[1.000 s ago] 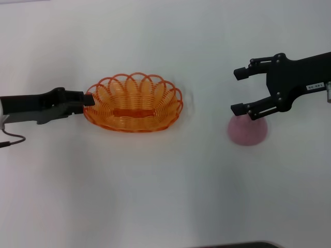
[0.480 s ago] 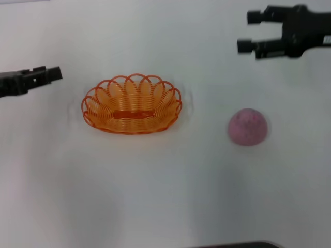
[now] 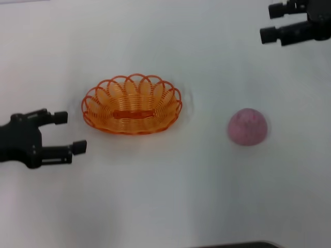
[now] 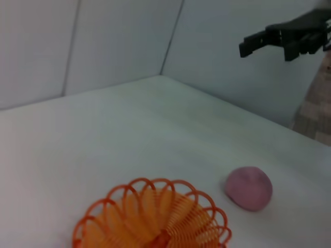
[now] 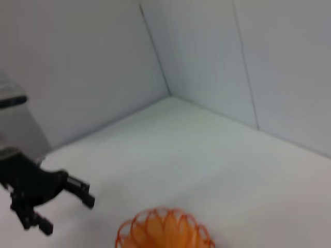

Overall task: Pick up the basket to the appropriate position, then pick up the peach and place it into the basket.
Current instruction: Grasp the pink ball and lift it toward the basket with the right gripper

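The orange wire basket [image 3: 132, 105] stands empty on the white table, left of centre; it also shows in the left wrist view [image 4: 155, 219] and the right wrist view [image 5: 164, 231]. The pink peach [image 3: 248, 126] lies on the table to its right, also in the left wrist view [image 4: 249, 187]. My left gripper [image 3: 70, 133] is open and empty, just left of the basket and a little nearer to me, not touching it. My right gripper [image 3: 270, 22] is open and empty at the far right, well beyond the peach.
The white table [image 3: 170, 186] is bordered by pale walls [image 4: 103, 41] at the back.
The left gripper let go of the basket rim, drew away, and now sits open beside the basket's near left. The right gripper rose from over the peach to the far right corner.
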Tool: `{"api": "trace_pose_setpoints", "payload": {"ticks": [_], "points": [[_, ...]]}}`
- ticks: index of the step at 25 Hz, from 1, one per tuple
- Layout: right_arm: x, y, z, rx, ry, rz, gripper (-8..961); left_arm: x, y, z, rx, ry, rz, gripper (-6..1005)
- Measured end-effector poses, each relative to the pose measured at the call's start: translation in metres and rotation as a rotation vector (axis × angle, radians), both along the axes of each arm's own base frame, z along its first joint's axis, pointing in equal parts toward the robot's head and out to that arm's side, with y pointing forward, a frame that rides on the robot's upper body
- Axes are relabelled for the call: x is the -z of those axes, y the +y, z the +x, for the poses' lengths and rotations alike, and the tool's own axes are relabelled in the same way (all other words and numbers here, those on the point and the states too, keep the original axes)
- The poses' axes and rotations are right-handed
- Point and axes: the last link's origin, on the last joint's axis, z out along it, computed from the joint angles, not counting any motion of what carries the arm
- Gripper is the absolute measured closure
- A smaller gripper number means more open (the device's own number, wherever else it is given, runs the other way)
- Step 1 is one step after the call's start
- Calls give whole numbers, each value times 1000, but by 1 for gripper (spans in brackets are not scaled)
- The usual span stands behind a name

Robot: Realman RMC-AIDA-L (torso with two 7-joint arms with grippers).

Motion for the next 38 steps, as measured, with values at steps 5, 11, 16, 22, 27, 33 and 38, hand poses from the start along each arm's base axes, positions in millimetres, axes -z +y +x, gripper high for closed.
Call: {"api": "trace_pose_setpoints", "payload": {"ticks": [5, 11, 16, 22, 27, 33, 38], "points": [[7, -1, 0, 8, -155, -105, 40, 12, -11, -10, 4, -11, -17, 108], [42, 3, 3, 36, -324, -226, 40, 13, -12, -13, -9, -23, -10, 78], [73, 7, 11, 72, -442, -271, 41, 14, -11, -14, -17, -24, -5, 78], [105, 8, 17, 88, -546, -333, 57, 15, -10, -12, -13, -32, -15, 78], [112, 10, 15, 71, -587, -334, 74, 15, -9, -12, -16, -31, -11, 78], [113, 11, 14, 76, -589, -335, 375, 15, -10, -12, -16, -32, -11, 78], [113, 11, 13, 75, -589, -338, 549, 15, -10, -12, -14, -31, -10, 78]]}}
